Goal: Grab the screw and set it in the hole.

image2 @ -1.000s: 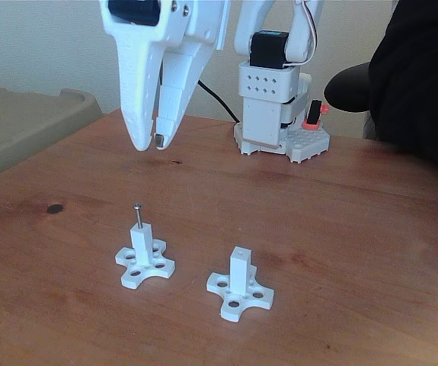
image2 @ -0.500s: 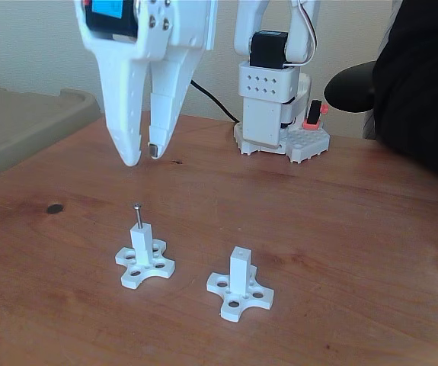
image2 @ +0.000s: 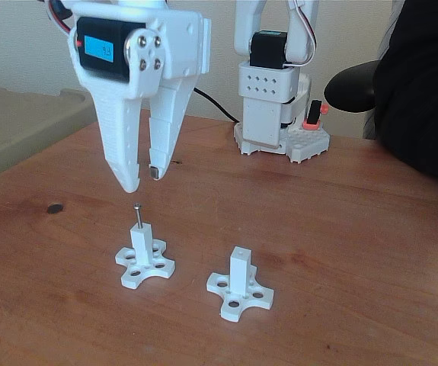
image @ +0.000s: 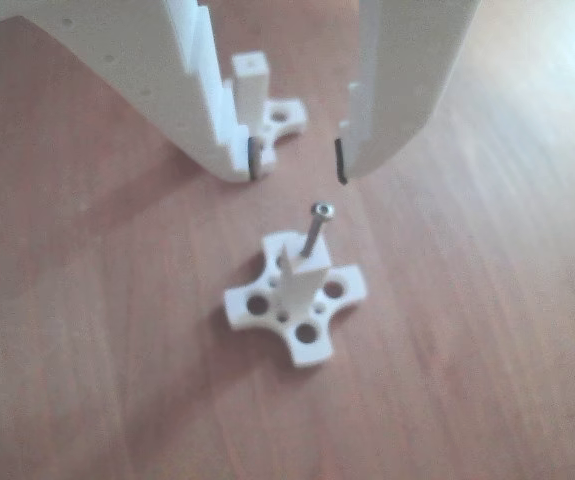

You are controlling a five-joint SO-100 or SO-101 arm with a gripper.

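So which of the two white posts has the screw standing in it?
The left post in the fixed view, directly under the open gripper; the screw rises from its top. The right post shows a bare hole.

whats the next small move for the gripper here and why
Probably lower straight down so the open gripper brackets the head of the screw. In the fixed view the screw stands upright in the left post, just below the fingertips, and the right post's hole is empty; in the other view the jaws sit apart above the screw.
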